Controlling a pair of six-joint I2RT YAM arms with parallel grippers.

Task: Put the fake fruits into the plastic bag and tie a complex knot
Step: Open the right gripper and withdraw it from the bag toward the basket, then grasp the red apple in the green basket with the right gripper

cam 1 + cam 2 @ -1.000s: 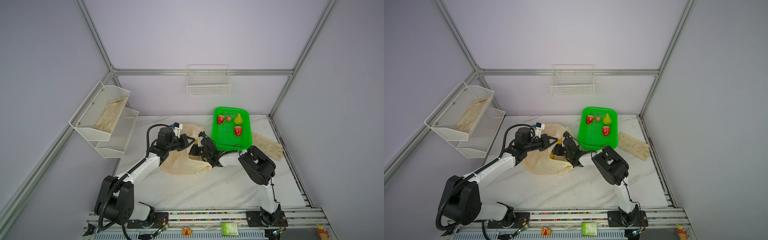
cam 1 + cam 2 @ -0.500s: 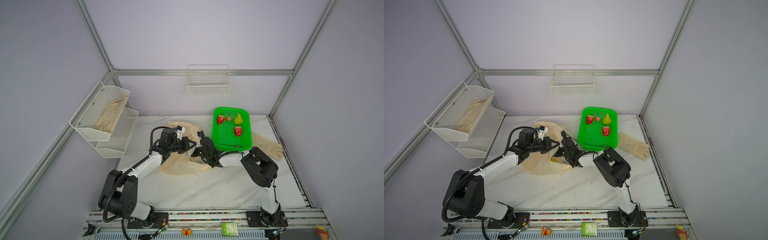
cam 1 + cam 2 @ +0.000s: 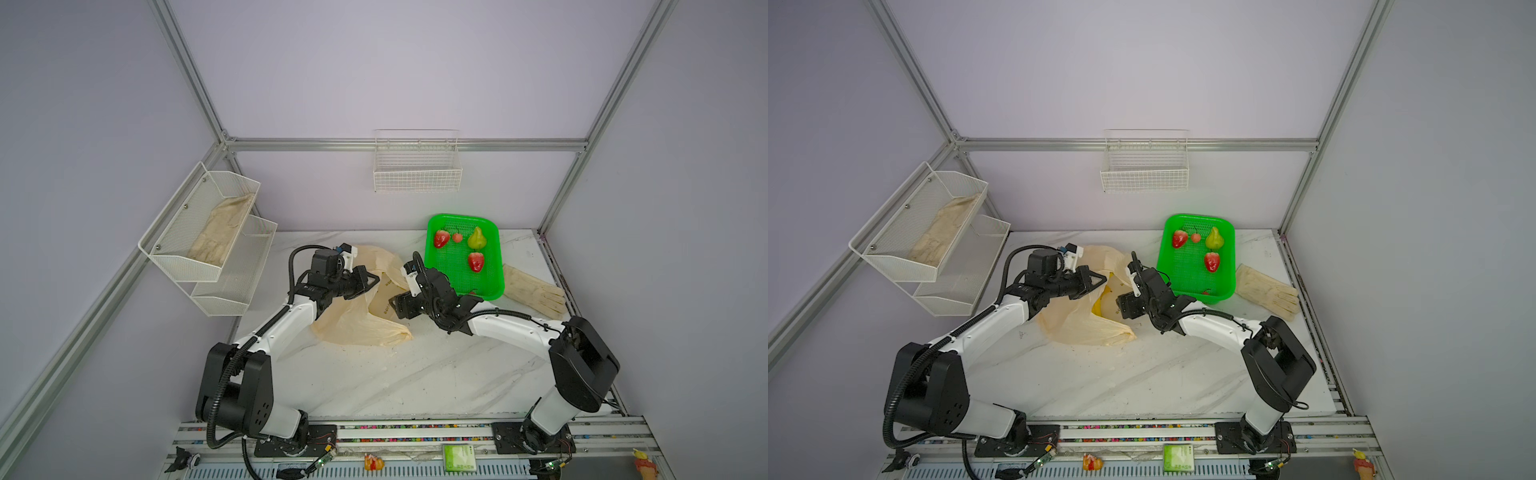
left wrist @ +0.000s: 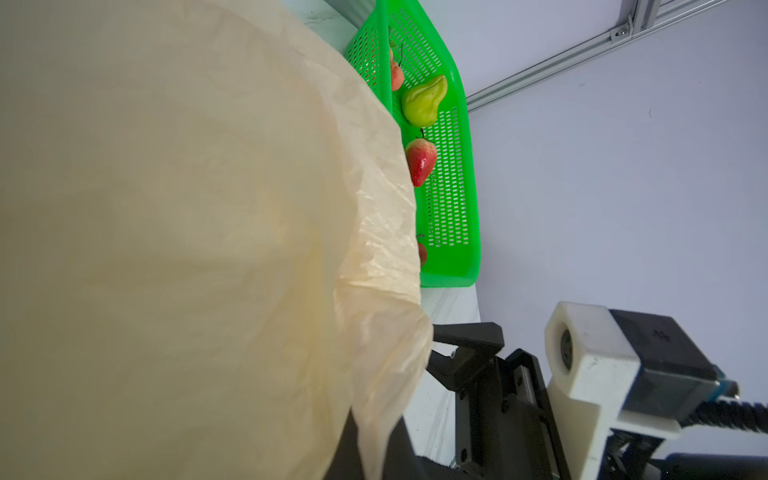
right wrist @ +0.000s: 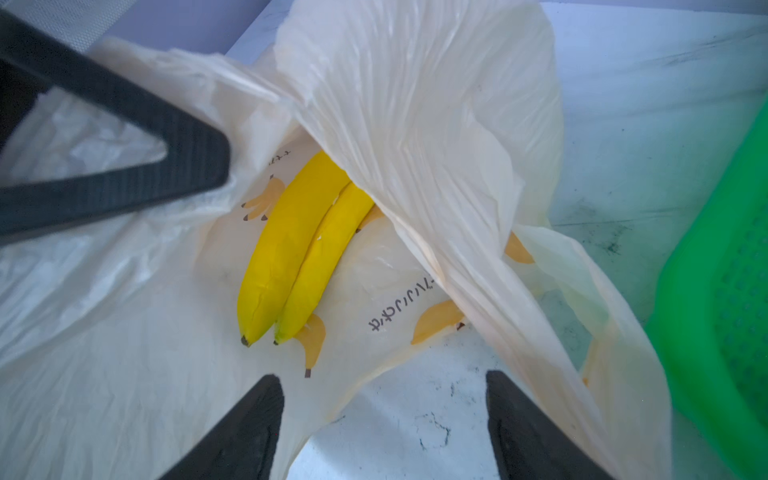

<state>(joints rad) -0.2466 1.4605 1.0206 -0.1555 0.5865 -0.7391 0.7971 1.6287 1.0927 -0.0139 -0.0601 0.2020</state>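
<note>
Jaws of our right gripper [image 5: 382,388] stand wide and empty just outside the mouth of the plastic bag [image 3: 357,326]. The banana bunch [image 5: 299,249] lies inside it, tips pointing back at those jaws. Our left gripper [image 3: 370,280] is pinched shut on the bag's upper rim, holding the mouth up. The other fruit sits in the green basket [image 3: 451,274], right of our right wrist and toward the back: a small red stemmed fruit nearest, then a strawberry, the pear [image 3: 477,237], cherry [image 3: 457,237] and second strawberry [image 3: 441,238]. We judge the right arm nearer. It should swing right and back for the near strawberry, whose tip points frontward.
</note>
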